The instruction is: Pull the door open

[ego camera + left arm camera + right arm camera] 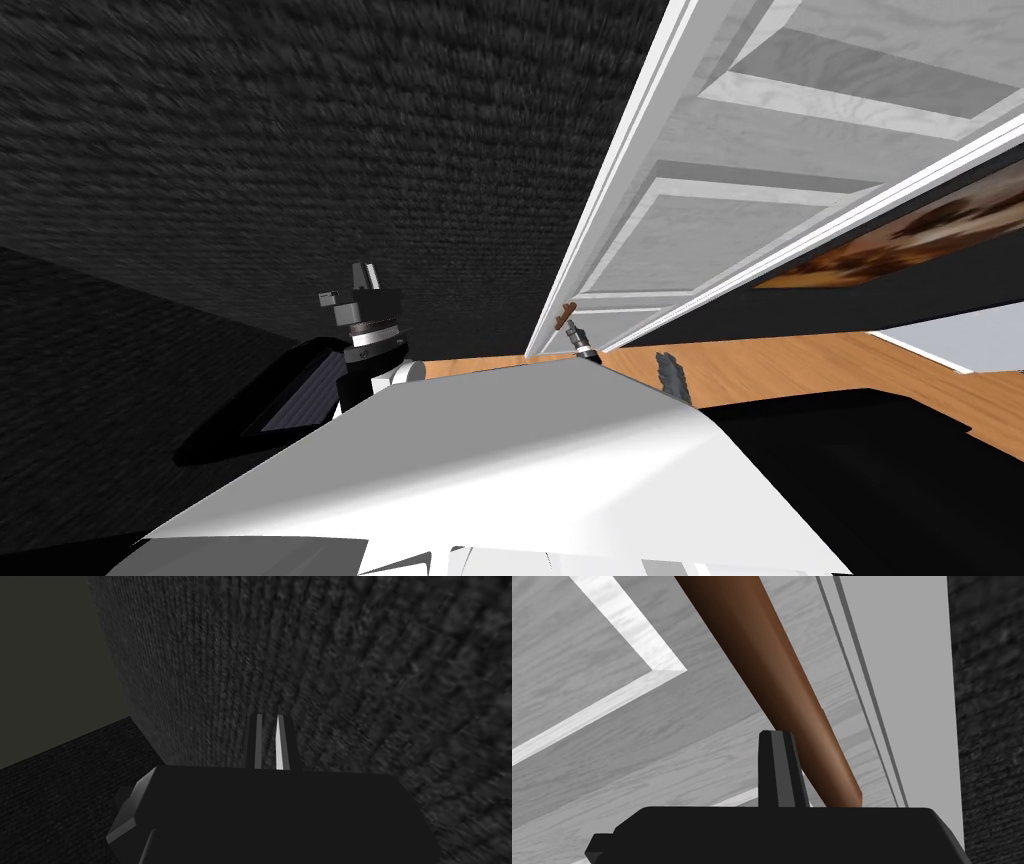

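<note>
Long brown round-bar door handle [782,676] slanting across, white wood-grain panelled door [612,741] behind it, right gripper [786,743] just beside it, dark rough wall [987,726] beyond it.

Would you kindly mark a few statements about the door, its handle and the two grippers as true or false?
1. The door is white and panelled. True.
2. The handle is silver. False: it is a brown bar.
3. The right gripper is right beside the handle. True.
4. The left gripper holds the handle. False: it faces a dark wall, away from the door.
5. The left gripper is wide open. False: it is shut.
</note>
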Controlling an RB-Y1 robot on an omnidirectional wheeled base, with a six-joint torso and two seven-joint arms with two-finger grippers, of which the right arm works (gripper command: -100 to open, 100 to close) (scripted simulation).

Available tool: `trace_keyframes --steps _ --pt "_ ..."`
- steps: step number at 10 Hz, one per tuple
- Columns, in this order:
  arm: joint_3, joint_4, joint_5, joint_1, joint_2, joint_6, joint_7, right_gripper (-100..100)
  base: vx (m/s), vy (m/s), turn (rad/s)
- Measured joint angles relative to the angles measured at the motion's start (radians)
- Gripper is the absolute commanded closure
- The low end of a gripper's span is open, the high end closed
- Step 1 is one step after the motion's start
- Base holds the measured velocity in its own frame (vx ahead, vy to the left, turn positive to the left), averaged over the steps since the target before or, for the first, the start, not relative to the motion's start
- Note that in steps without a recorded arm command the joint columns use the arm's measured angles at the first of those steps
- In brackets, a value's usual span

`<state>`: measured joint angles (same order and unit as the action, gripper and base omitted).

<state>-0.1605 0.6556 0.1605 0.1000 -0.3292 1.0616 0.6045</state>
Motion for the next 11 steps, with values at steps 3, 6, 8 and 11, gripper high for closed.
trace_keyframes --steps 3,6,8,11 --pt "0.001 0.004 -0.023 -0.006 0.008 -0.009 -0.08 -100 -0.035 -0.012 0.05" --pt "0.002 -0.002 -0.05 -0.019 0.018 -0.016 -0.163 -100 -0.043 -0.024 0.049" --pt "0.003 -0.005 -0.062 -0.023 0.021 -0.019 -0.206 -100 -0.041 -0.023 0.061" --pt "0.004 -0.001 -0.087 -0.03 0.03 -0.029 -0.28 -100 -0.043 -0.02 0.051"
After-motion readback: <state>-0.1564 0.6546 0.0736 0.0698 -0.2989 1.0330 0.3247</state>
